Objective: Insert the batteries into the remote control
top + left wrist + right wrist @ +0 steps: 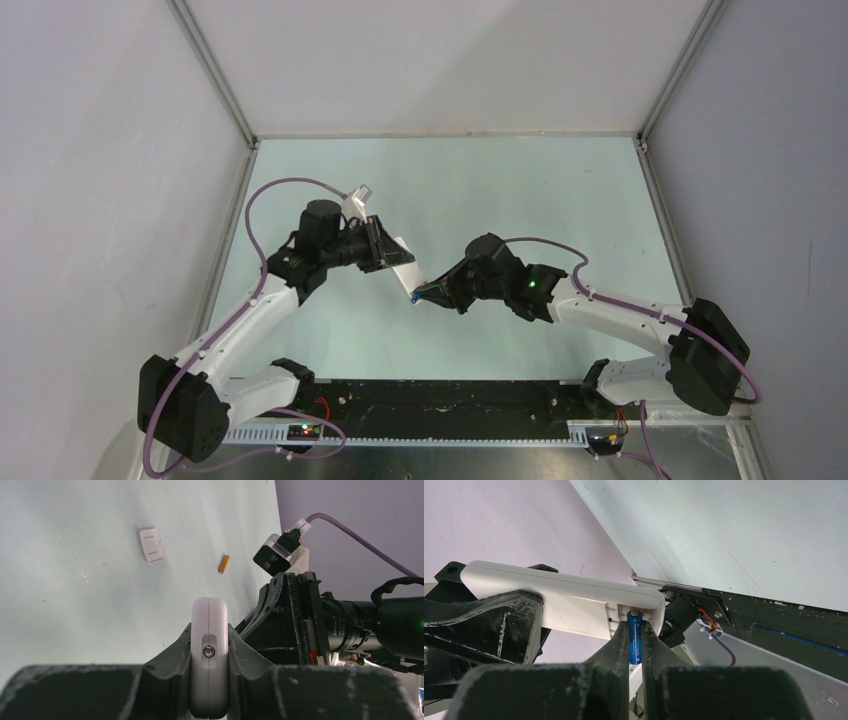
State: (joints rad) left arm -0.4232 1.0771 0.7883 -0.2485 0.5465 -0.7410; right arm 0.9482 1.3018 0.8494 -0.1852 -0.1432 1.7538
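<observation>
The left claw (209, 652) is clenched on the white remote control (564, 592), held off the table (75, 590). The right claw (635, 627) grips the blue battery (634, 647), its tip at the remote's open compartment (near one end). The orange battery (224, 563) lies on the table, near the battery cover (151, 545).

Smooth matt plastic remote control (564, 592), glossy blue battery (634, 640).

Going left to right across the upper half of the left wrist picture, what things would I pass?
Small white cover plate → orange battery → the other arm's camera block.
</observation>
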